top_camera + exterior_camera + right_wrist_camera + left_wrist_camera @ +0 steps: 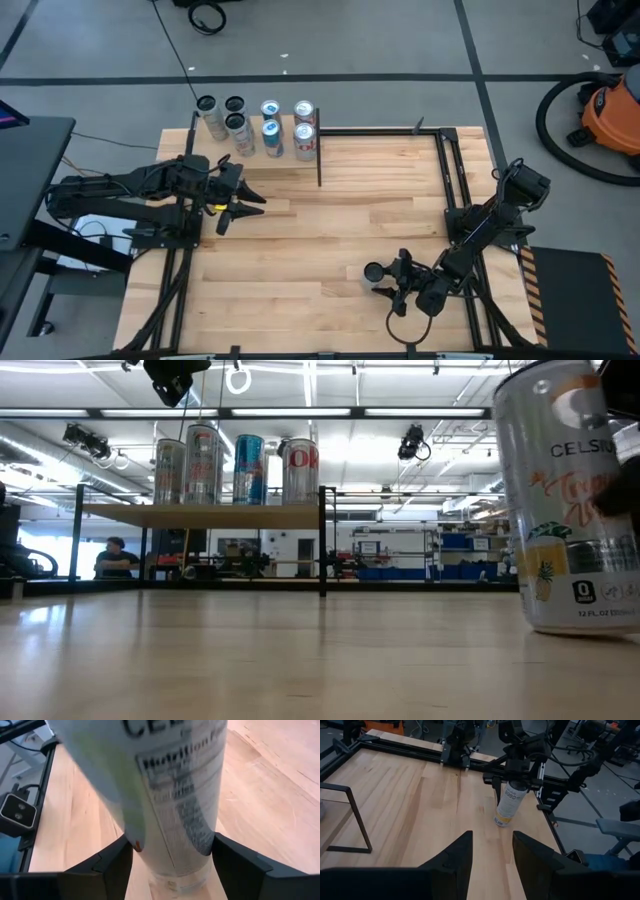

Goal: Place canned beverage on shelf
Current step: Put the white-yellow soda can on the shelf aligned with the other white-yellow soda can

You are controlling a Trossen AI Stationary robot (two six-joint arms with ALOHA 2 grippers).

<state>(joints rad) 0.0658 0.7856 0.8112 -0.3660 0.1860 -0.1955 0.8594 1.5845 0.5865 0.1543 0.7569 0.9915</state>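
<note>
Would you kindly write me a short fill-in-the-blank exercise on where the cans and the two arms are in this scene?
1. The can between the right gripper's jaws stands on the ____.
2. The shelf carries ____ cans, all upright.
3. The left gripper holds ____.
4. The can near the right gripper reads ____.

Missing words: tabletop; seven; nothing; CELSIUS

White Celsius can (pixel 570 500) stands upright on the table, well apart from the shelf (pixel 205 515). The shelf carries several upright cans.
</note>
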